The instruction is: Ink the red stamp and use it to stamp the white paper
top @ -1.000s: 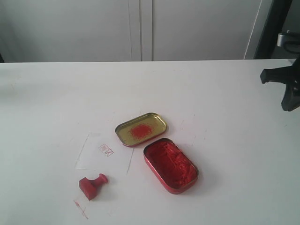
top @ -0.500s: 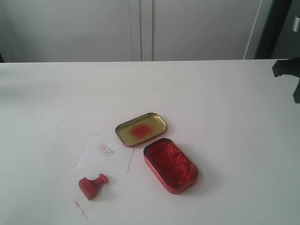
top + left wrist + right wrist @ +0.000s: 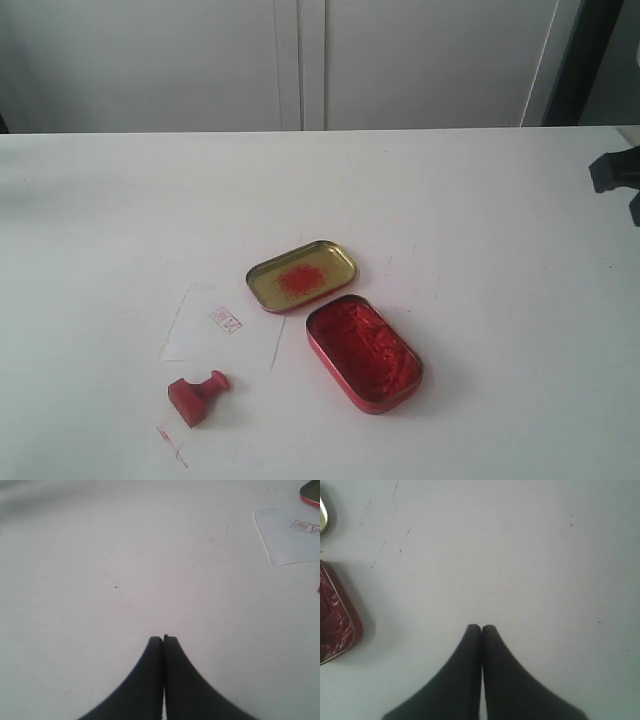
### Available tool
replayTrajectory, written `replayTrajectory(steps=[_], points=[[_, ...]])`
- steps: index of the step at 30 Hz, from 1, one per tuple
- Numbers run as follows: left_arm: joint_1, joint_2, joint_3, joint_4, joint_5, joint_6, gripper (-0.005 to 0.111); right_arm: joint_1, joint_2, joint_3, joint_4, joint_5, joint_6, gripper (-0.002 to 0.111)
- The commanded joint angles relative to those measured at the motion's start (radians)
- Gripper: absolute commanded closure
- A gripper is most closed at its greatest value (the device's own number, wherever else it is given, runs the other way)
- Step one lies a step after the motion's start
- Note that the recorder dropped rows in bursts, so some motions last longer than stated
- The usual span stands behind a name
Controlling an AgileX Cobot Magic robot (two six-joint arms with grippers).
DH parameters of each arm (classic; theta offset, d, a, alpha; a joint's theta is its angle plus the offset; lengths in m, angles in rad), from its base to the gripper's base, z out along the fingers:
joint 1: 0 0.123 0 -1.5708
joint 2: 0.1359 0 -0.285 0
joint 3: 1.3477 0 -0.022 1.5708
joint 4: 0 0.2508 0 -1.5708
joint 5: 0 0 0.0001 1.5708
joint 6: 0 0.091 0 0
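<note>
The red stamp (image 3: 197, 393) lies on its side on the white table, just below the white paper (image 3: 222, 326), which bears a small red print (image 3: 226, 320). An edge of the paper (image 3: 290, 537) with that print shows in the left wrist view. My left gripper (image 3: 163, 638) is shut and empty over bare table, well apart from the paper; it does not show in the exterior view. My right gripper (image 3: 481, 627) is shut and empty; only part of its arm (image 3: 618, 175) shows at the exterior view's right edge, far from the stamp.
The open red ink tin (image 3: 364, 352) sits right of the paper, and its corner (image 3: 335, 625) shows in the right wrist view. The gold tin lid (image 3: 301, 275) with a red smudge lies behind it. A red ink streak (image 3: 171, 446) marks the table near the stamp.
The right arm has drawn back toward the right edge of the exterior view, so less of it shows. Stamp, paper and tins have not moved.
</note>
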Motion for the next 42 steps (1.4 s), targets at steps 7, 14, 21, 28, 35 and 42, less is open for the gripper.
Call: replayTrajectory(steps=[7,14,21,28,35,42], points=[[-0.005,-0.004,0.01,-0.002,0.001,-0.002,0.107,0.001,-0.335,0.26,-0.01,-0.217,-0.018,0.108],[-0.005,-0.004,0.01,-0.002,0.001,-0.002,0.107,0.001,-0.623,0.423,-0.008,-0.264,-0.018,0.108],[-0.005,-0.004,0.01,-0.002,0.001,-0.002,0.107,0.001,-0.862,0.571,-0.022,-0.344,-0.013,0.108],[-0.005,-0.004,0.01,-0.002,0.001,-0.002,0.107,0.001,-0.867,0.599,-0.024,-0.443,-0.01,0.108],[-0.005,-0.004,0.01,-0.002,0.001,-0.002,0.107,0.002,-0.867,0.599,-0.024,-0.441,-0.01,0.108],[-0.005,-0.004,0.01,-0.002,0.001,-0.002,0.107,0.035,-0.867,0.599,-0.022,-0.441,-0.01,0.108]])
